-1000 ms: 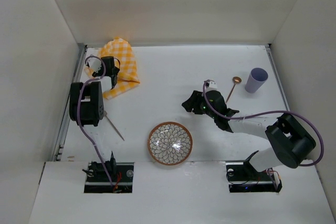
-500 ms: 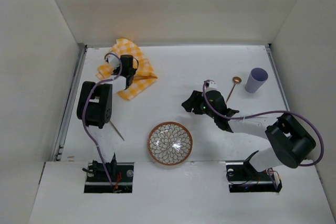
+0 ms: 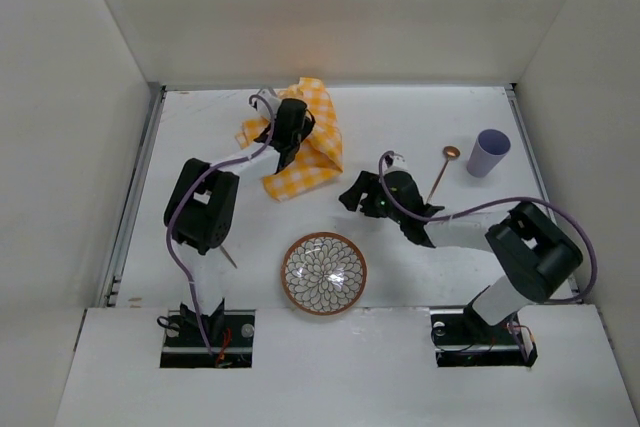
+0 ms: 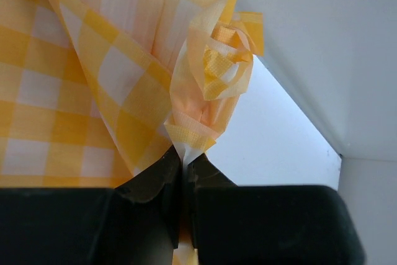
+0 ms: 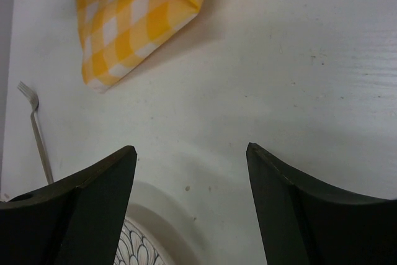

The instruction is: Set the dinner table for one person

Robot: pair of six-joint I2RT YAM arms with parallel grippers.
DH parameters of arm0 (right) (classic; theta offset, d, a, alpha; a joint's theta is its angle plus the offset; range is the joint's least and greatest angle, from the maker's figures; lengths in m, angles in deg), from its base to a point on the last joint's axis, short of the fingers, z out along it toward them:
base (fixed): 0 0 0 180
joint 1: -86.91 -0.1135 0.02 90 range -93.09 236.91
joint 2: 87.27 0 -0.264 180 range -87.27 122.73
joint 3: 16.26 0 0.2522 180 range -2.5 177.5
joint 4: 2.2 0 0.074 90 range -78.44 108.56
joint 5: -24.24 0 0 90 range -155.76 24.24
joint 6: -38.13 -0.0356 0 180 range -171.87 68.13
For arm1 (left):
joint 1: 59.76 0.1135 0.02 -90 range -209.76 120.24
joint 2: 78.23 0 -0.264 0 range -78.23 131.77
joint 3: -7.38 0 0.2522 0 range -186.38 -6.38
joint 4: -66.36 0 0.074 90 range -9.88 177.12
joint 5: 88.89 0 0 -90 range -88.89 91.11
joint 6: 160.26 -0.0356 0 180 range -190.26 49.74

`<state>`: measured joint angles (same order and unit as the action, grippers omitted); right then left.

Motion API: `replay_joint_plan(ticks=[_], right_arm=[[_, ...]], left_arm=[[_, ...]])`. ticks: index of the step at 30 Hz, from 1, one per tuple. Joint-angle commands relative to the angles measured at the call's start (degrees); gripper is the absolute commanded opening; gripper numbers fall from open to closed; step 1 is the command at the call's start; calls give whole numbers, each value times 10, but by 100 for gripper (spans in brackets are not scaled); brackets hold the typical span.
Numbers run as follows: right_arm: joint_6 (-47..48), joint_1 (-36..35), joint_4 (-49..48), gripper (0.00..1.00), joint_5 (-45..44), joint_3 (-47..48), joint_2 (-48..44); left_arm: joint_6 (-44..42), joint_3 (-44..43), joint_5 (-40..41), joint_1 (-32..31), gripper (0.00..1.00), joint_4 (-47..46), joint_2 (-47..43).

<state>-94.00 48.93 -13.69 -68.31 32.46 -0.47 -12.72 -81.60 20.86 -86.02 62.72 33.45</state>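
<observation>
On the white dinner table [image 3: 400, 117], a yellow-and-white checked cloth [image 3: 315, 152] hangs bunched at the back centre-left. My left gripper [image 3: 290, 127] is shut on it. The left wrist view has the jaws [image 4: 185, 159] pinched on a folded edge of the cloth [image 4: 93, 60], which is lifted off the table. Right of centre, my right gripper [image 3: 350, 197] is open and holds nothing. It hovers [image 5: 190, 147] over bare table between the cloth [image 5: 139, 17] and the patterned bowl [image 5: 139, 249].
The floral bowl [image 3: 323, 273] sits near the front centre. A fork [image 3: 228, 255] lies by the left arm and appears again in the right wrist view [image 5: 37, 134]. A spoon [image 3: 441, 169] and a purple cup [image 3: 488, 153] stand at the right. Walls enclose the table.
My left gripper shut on the cloth and carried it rightward from the far left toward the centre. My right gripper shifted slightly left.
</observation>
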Motion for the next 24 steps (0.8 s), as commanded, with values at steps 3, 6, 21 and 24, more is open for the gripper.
replay_joint_plan(ticks=[3, 6, 21, 24], right_arm=[[-106, -29, -65, 76, -4, 63, 84], [-139, -64, -66, 73, -41, 122, 139], [-324, -135, 44, 60, -153, 324, 337], [-338, -135, 50, 58, -163, 333, 347]], left_arm=[[39, -12, 0, -4, 3, -25, -19], [41, 7, -1, 1, 4, -36, -33], [71, 70, -66, 56, 4, -73, -56], [85, 92, -68, 57, 4, -78, -75]])
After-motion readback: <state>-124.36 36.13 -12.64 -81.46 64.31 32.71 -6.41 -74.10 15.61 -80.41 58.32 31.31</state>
